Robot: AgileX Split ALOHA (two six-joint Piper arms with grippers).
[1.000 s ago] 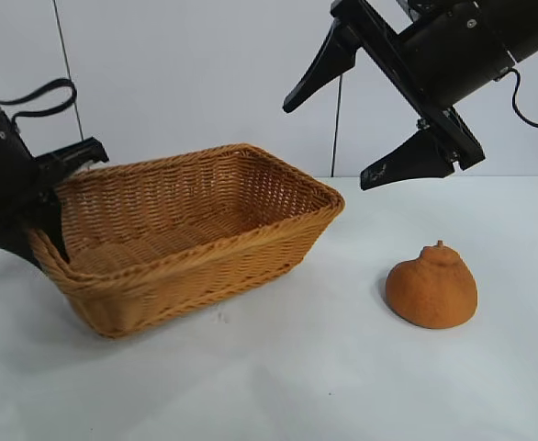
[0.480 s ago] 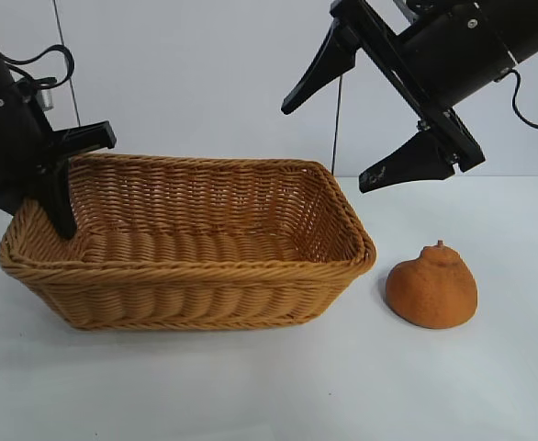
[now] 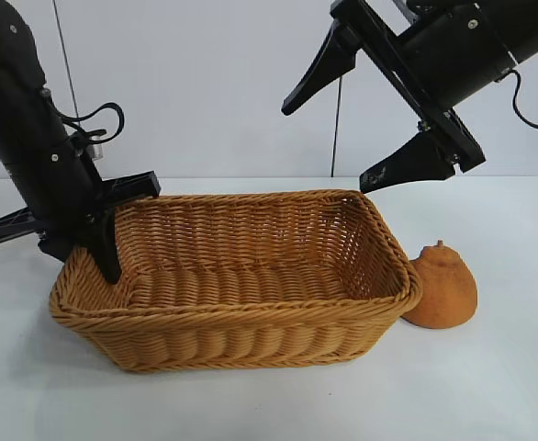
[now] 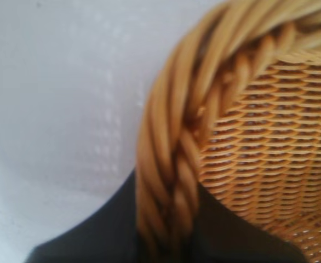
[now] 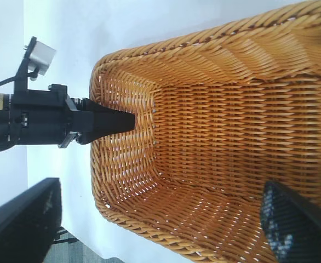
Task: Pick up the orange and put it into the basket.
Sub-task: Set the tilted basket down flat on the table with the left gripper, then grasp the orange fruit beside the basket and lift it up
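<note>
Orange (image 3: 443, 289): one only. Sat on the table (image 3: 489, 386) just beside the right end of the basket (image 3: 251, 317), partly hidden behind its rim; touching or not could not be told. Rested on its broad base with the knob pointing up, wider than tall, so long axis level.

Counted also: one basket, two grippers. Lay empty, long axis running left to right in the exterior view.

Left gripper (image 3: 95, 248): pointed steeply down at the basket's left end, astride the rim. Clamped on the rim or loose: could not be told.

Right gripper (image 3: 326, 147): hung in the air above the basket's right end and the orange, spread wide, holding nothing.

Seen only in the exterior view: the orange. Seen only in the left wrist view: the braided rim (image 4: 171, 164) close up, running between two dark parts of the gripper. Seen only in the right wrist view: part of the bare weave of the basket floor (image 5: 226, 137), with the left gripper (image 5: 111, 121) reaching over the far rim.
</note>
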